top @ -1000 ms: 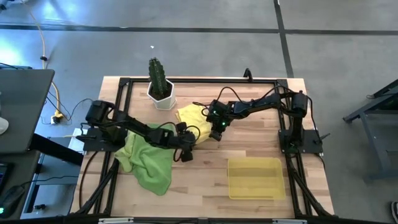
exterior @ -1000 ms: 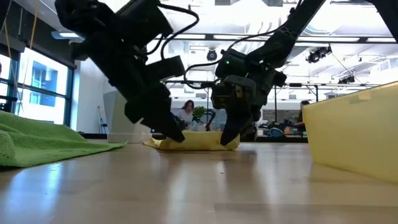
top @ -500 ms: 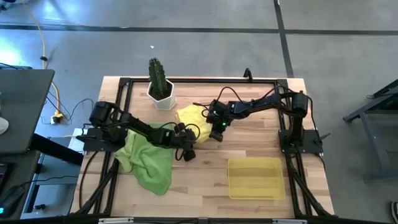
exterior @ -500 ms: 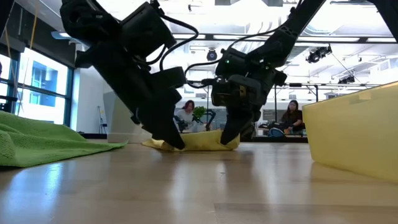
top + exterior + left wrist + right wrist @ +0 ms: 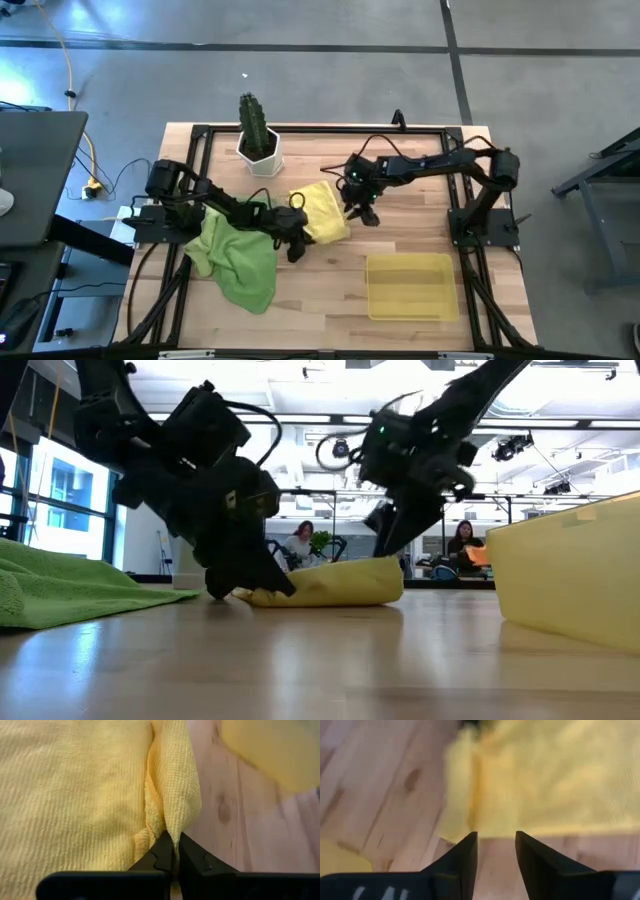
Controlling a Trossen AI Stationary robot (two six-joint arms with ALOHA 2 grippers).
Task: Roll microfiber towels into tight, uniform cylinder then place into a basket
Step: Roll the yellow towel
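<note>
The bright yellow towel (image 5: 322,212) lies bunched and folded over on the table's middle; in the low view the towel (image 5: 335,585) is a thick low hump. My left gripper (image 5: 293,243) is down at its near-left end, shut on a fold of it. My right gripper (image 5: 362,214) hangs open just above the towel's right end (image 5: 390,575), with nothing between its fingers (image 5: 465,855). The lime green towels (image 5: 240,260) lie heaped at the left under my left arm. The yellow basket (image 5: 410,287) stands at the near right. My left gripper pinches a raised fold (image 5: 172,817) at the yellow towel's edge between its two fingers. The fingers (image 5: 162,852) come slanting down from the table's left and lie along the fold. The towel rests on the table, slack; the number of layers does not show.
A white pot with a cactus (image 5: 258,140) stands at the far left inside the black frame (image 5: 320,130). Bare wood (image 5: 330,290) lies between the green heap and the basket. People sit in the room beyond the table.
My left gripper has shut on the yellow towel's fold, sinking and rolling a little. My right gripper has opened, let go of the towel, and risen toward the table's right. The towel has been folded over toward the near edge and now lies thicker.
</note>
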